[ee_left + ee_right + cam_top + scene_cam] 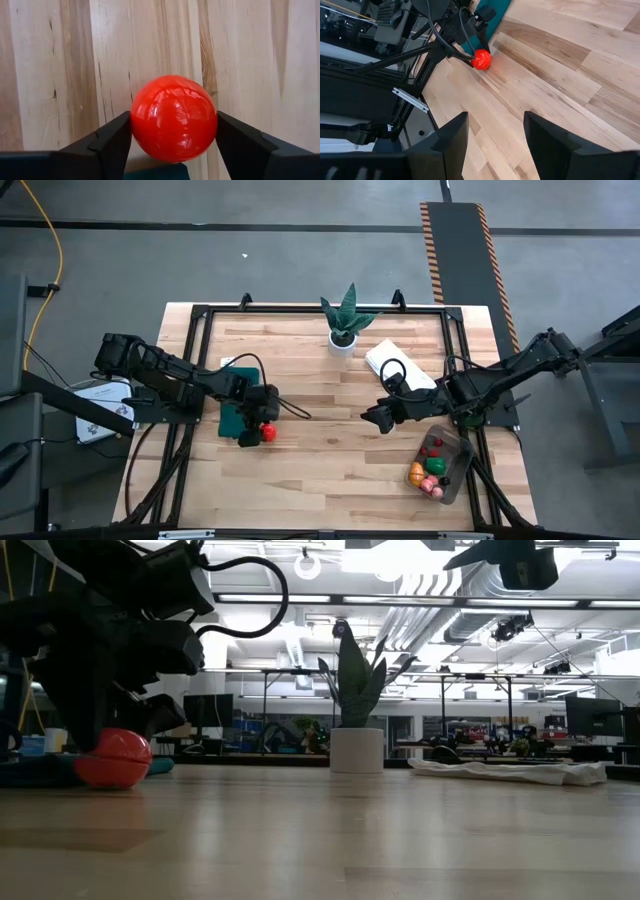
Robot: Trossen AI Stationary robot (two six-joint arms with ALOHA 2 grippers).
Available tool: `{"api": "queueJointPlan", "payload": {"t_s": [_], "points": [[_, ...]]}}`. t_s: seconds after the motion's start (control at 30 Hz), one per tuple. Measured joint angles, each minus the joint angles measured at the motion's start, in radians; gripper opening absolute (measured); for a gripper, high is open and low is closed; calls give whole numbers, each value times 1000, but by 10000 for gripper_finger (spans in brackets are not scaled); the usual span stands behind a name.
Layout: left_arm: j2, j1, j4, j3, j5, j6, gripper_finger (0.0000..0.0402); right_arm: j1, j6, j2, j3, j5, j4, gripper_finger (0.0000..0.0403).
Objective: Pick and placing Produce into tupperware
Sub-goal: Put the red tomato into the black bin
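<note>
From my console, both arms read matte black throughout, built of blocky jointed segments. On the left arm a black cable loops free above the wrist housing, arcing out and back; the low view shows the same loop as a thick glossy hose. The right arm carries a similar black loop near its wrist. The left gripper has two dark wedge-shaped fingers with flat, angled inner faces and sharp edges. The right gripper looks the same: two broad black fingers, smooth and faintly sheened, tapering upward with bevelled tips. I can make out no markings or screws.
</note>
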Motion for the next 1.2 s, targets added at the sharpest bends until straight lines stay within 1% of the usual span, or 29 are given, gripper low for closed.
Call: {"api": "queueJointPlan", "payload": {"t_s": [0.17,0.3,0.53,0.77,1.2], "points": [[0,0,-7,6,0,-4,252,0,0,0,0,0,0,181],[0,0,-10,49,-6,2,261,0,-1,0,0,0,0,181],[0,0,-38,154,-23,30,253,0,-8,0,0,0,0,181],[0,1,-115,277,-82,89,258,0,-34,0,0,0,1,181],[0,1,-189,473,-163,118,258,0,-46,0,-1,0,0,181]]}}
